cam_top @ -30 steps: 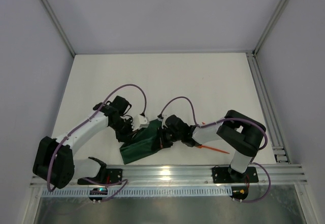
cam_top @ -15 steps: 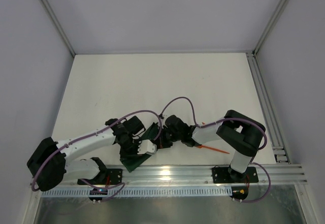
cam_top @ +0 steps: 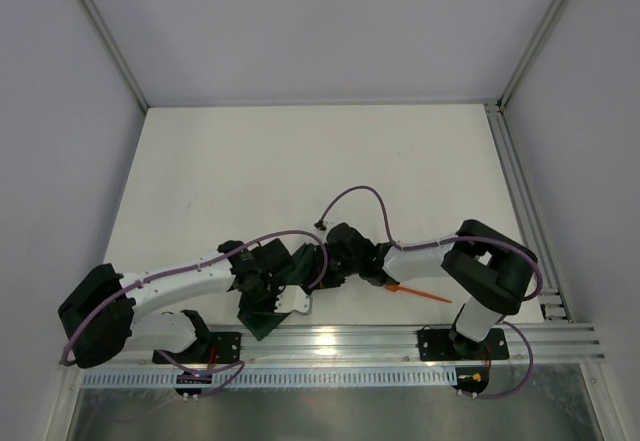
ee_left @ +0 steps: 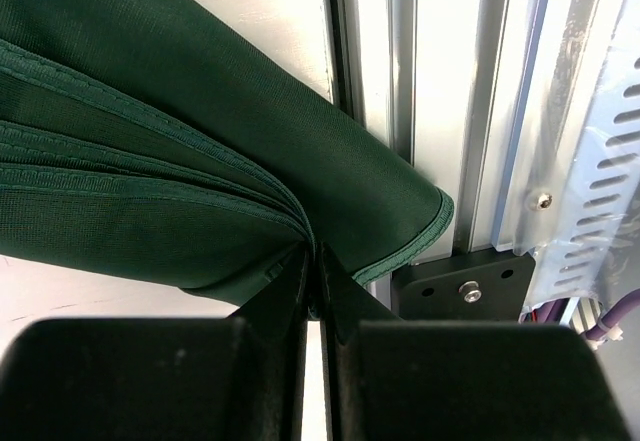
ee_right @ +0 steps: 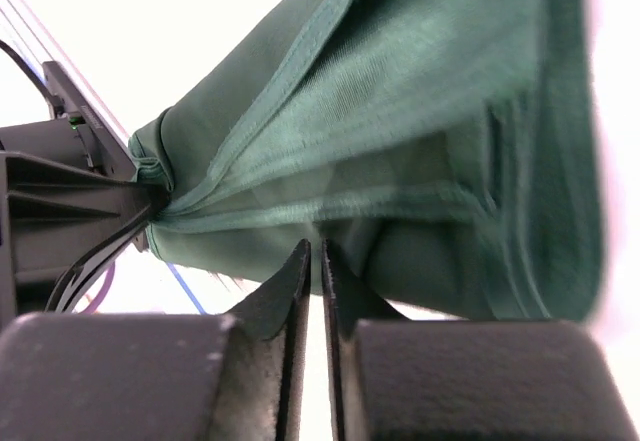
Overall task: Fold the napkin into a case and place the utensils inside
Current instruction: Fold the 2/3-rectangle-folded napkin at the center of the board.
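The dark green napkin (cam_top: 262, 319) is bunched into folds near the table's front edge and stretched between both grippers. My left gripper (cam_top: 290, 299) is shut on several gathered layers of it (ee_left: 313, 261), with one hemmed corner of the napkin (ee_left: 150, 191) hanging over the rail. My right gripper (cam_top: 322, 264) has its jaws almost together at the cloth's lower fold (ee_right: 316, 251), and the napkin (ee_right: 400, 111) fills that view, blurred at the right. One orange utensil (cam_top: 418, 292) lies on the table right of the right gripper, under that arm. No case has formed.
An aluminium rail (cam_top: 340, 339) runs along the near edge, right beside the left gripper (ee_left: 430, 111), with a black mount plate (ee_left: 470, 281) on it. Another rail (cam_top: 520, 201) lines the right side. Purple cables loop over both arms.
My left arm has swung from behind the napkin down toward the front rail, dragging the cloth with it. The right gripper has hardly moved and its jaws have parted a sliver.
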Motion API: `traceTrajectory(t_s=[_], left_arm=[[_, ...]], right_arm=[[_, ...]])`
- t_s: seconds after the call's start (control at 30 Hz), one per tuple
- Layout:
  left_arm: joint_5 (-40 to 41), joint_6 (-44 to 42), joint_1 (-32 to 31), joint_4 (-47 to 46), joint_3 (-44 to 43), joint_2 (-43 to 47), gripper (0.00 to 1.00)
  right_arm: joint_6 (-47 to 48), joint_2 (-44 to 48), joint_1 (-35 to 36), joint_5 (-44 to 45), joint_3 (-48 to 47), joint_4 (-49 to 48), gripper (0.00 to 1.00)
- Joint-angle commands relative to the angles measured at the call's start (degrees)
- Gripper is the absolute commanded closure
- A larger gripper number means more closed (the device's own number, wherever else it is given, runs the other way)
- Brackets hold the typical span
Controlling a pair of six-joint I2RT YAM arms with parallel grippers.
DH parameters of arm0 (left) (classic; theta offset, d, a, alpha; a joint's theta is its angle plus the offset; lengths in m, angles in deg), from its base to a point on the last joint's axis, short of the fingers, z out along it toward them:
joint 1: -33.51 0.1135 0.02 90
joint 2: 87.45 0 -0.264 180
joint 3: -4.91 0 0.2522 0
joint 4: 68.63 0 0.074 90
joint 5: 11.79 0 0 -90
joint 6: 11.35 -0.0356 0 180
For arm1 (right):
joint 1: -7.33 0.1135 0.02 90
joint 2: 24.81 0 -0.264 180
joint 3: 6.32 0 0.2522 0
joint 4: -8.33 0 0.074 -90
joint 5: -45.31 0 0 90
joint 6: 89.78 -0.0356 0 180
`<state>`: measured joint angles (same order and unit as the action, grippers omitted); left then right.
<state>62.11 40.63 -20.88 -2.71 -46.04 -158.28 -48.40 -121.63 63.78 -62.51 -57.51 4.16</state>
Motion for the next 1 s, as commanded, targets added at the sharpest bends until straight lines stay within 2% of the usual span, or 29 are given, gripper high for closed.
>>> traceTrajectory(t_s=[0.0,0.17,0.23,0.33,0.37,0.47,0.7,0.9,0.97], left_arm=[[0.54,0.58,-0.63,-0.92,0.19,-0.36,0.94],[1.51,1.02,-1.15,-1.18,0.28,-0.63,0.95],[1.68,1.11,-1.68,-1.18,0.36,-0.63,0.95],[2.21,1.46,-2.21,-1.45,0.36,-0.63,0.94],[2.56,1.54,-2.65,-1.62,0.36,-0.63,0.94],[3.26,1.98,-3.7,-1.8,0.45,-1.33,0.94],[4.32,2.77,-5.11,-2.06,0.28,-2.39,0.93],[4.5,2.86,-5.2,-2.15,0.36,-2.3,0.93],[4.58,2.95,-5.2,-2.24,0.45,-2.47,0.93]], right_arm=[[3.53,6.36,-1.07,2.79,-2.12,7.29,0.85],[8.01,13.21,-3.27,2.44,-3.96,15.8,0.69],[9.59,14.28,-4.67,2.62,-5.46,17.4,0.6],[10.91,14.2,-7.3,4.28,-8.35,20.13,0.52],[11.44,13.07,-8.01,4.72,-9.14,20.3,0.44],[12.23,10.25,-10.39,4.82,-12.57,20.04,0.41],[14.25,0.41,-10.57,6.13,-22.15,22.42,0.41],[14.43,-3.03,-10.48,5.78,-23.48,22.86,0.41],[14.34,-3.03,-10.3,5.78,-22.61,22.68,0.44]])
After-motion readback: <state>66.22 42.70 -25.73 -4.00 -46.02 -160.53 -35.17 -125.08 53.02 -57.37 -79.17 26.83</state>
